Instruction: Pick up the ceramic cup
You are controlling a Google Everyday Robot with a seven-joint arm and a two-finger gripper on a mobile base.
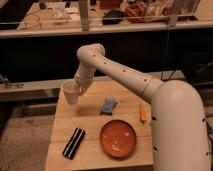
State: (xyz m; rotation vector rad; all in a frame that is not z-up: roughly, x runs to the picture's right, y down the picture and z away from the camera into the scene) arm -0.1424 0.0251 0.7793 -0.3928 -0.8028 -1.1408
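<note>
The ceramic cup (70, 92) is small, plain and white, and sits upright at the far left corner of the wooden table (92, 122). My gripper (80, 86) is at the cup's right side, at its rim, and is closed on it. The white arm reaches in from the right, over the table. I cannot tell whether the cup's base touches the table or hangs just above it.
A round orange-red plate (118, 138) lies at the front middle of the table. A black flat object (73, 142) lies at the front left, a blue crumpled item (108, 105) in the middle, a small orange object (143, 111) on the right. A dark railing and shelf stand behind.
</note>
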